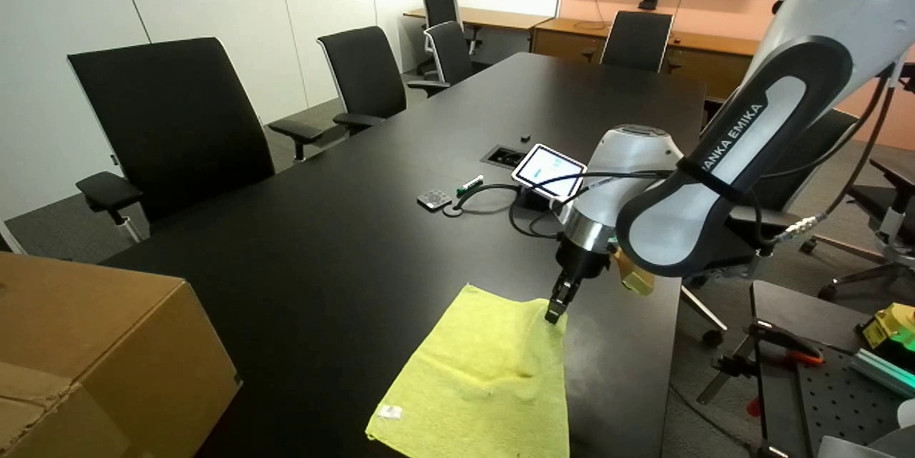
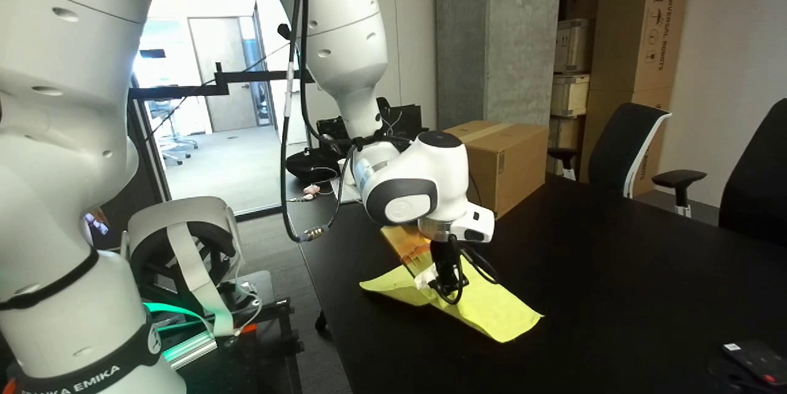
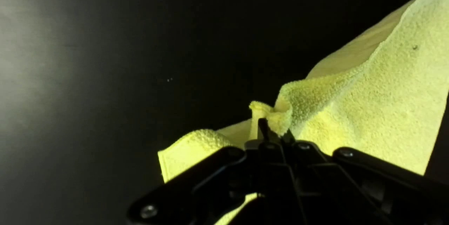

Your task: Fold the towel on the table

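The pale yellow-green towel (image 1: 479, 379) lies on the long black table (image 1: 343, 265), mostly spread out, with a white tag at one corner. It also shows in an exterior view (image 2: 492, 311), partly hidden behind the arm, and in the wrist view (image 3: 396, 109). My gripper (image 1: 555, 314) points down at the towel's edge near a far corner. In the wrist view the fingertips (image 3: 275, 132) are closed around a bunched fold of that edge. The edge on both sides of the fingers curls up and shows its underside. The pinched part is lifted a little off the table.
A cardboard box (image 1: 136, 358) stands on the table beside the towel. Beyond the gripper are a tablet (image 1: 549, 171), a marker (image 1: 470, 184), a small grey square (image 1: 434, 200) and cables. A remote (image 2: 756, 362) lies on the table. A cart (image 1: 793, 379) stands beside the table.
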{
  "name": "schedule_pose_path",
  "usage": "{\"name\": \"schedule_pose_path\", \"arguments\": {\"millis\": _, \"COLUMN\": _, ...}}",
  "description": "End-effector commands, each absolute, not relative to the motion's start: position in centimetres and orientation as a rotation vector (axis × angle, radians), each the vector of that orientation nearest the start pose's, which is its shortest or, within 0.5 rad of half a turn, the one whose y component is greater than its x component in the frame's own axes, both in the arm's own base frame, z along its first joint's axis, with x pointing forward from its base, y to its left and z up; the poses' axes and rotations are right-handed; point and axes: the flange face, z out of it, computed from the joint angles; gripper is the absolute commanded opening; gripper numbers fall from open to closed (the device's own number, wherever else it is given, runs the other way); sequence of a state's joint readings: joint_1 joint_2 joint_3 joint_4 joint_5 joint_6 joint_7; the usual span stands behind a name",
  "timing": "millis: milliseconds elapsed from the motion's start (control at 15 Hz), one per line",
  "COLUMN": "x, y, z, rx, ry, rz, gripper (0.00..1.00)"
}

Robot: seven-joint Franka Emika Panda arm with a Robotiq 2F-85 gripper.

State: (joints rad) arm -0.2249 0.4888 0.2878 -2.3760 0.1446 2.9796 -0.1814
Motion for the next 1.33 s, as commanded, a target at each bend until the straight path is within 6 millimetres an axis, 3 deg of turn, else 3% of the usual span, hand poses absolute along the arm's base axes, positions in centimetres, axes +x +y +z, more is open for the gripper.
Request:
{"name": "schedule_pose_path", "arguments": {"millis": 0, "x": 54.1, "y": 4.2, "z": 15.0, "rx": -2.961, "ry": -0.006, "rz": -0.295, "gripper": 0.02}}
{"name": "schedule_pose_path", "arguments": {"millis": 467, "x": 61.1, "y": 5.1, "z": 14.0, "rx": -2.975, "ry": 0.177, "rz": -0.401, "gripper": 0.02}}
{"name": "schedule_pose_path", "arguments": {"millis": 933, "x": 65.6, "y": 5.1, "z": 12.6, "rx": -2.978, "ry": 0.349, "rz": -0.513, "gripper": 0.02}}
{"name": "schedule_pose_path", "arguments": {"millis": 1000, "x": 66.0, "y": 5.2, "z": 13.0, "rx": -2.971, "ry": 0.373, "rz": -0.534, "gripper": 0.29}}
{"name": "schedule_pose_path", "arguments": {"millis": 1133, "x": 66.6, "y": 5.3, "z": 13.4, "rx": -2.963, "ry": 0.399, "rz": -0.577, "gripper": 0.36}}
{"name": "schedule_pose_path", "arguments": {"millis": 1267, "x": 66.8, "y": 5.7, "z": 14.3, "rx": -2.956, "ry": 0.41, "rz": -0.623, "gripper": 0.52}}
